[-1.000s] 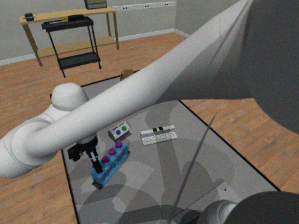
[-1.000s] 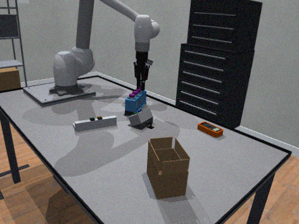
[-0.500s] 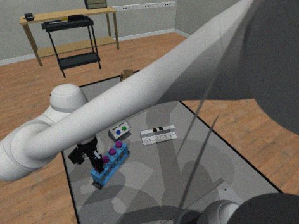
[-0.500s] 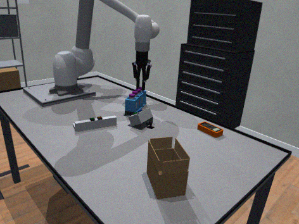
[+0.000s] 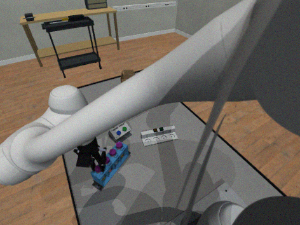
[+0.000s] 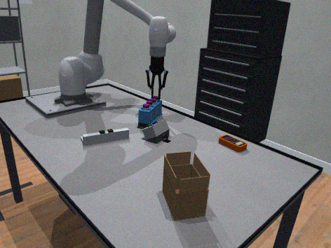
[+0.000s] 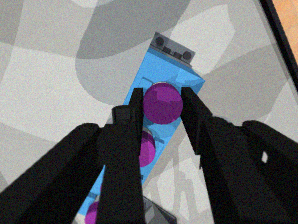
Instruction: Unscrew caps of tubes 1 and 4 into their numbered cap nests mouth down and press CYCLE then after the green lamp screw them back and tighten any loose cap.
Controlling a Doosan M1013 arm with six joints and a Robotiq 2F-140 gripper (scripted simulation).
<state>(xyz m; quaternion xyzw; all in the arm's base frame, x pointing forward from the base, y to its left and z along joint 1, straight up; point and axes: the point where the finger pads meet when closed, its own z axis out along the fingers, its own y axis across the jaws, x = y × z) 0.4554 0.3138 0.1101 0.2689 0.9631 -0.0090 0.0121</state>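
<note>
The blue decapping station point(image 5: 111, 163) holds tubes with purple caps; it also shows in the exterior view point(image 6: 150, 111). My gripper point(image 7: 161, 101) hangs straight down over the rack's left end as seen from the base, and its two finger pads press on both sides of the purple cap of tube 1 point(image 7: 161, 103). The gripper also shows in the top and exterior views point(image 5: 98, 162) point(image 6: 156, 94). The neighbouring caps point(image 7: 145, 150) sit on their tubes. The white cap tray point(image 5: 159, 135) has empty nests and dark lamps. The key housing point(image 5: 120, 131) shows the blue and green keys unlit.
An open cardboard box point(image 6: 186, 183) stands toward the table's far end from the base. An orange meter point(image 6: 233, 142) lies near the black drawer cabinet point(image 6: 242, 66). The arm's own links block much of the top view.
</note>
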